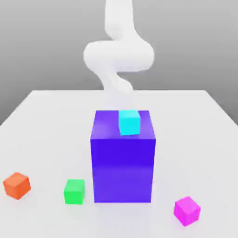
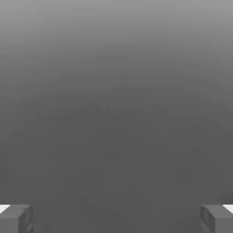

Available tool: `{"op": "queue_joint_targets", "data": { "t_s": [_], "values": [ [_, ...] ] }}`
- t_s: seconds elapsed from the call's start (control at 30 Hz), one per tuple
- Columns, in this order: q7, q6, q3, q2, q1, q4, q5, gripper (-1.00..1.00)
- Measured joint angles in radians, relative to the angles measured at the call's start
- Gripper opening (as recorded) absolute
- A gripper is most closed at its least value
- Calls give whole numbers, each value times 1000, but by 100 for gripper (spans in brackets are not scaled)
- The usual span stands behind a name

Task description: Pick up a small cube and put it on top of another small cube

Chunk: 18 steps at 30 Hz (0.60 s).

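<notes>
While the white arm (image 1: 118, 51) looms blurred beyond the far edge of the pale worktop (image 1: 46, 121), the big purple block (image 1: 123, 162) stands upright near the worktop's middle, a little toward the near edge. On its top face, by the front rim, sits a small cyan cube (image 1: 129, 122). The hand (image 2: 116, 218) has its two grey fingers (image 2: 16, 218) spread wide apart with nothing between them, facing plain grey.

The remaining small cubes lie on the worktop along the near edge. The magenta-pink cube (image 1: 187, 210) rests toward the near corner on the exterior view's right, turned slightly on its base, near the purple block but apart from it. The green cube (image 1: 74, 191) sits just beside the purple block's lower corner on the exterior view's left, not touching it, as far as I can see. The orange cube (image 1: 16, 185) lies farther out toward the near corner on that same side, well apart from the green one.
</notes>
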<state>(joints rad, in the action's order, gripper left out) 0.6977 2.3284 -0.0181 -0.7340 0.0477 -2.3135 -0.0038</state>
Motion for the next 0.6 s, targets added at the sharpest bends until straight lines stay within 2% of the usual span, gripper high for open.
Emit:
{"op": "queue_joint_targets", "data": {
  "t_s": [0.6],
  "values": [
    [-780, 204, -120, 475, 309, -97, 30, 0]
  ]
}}
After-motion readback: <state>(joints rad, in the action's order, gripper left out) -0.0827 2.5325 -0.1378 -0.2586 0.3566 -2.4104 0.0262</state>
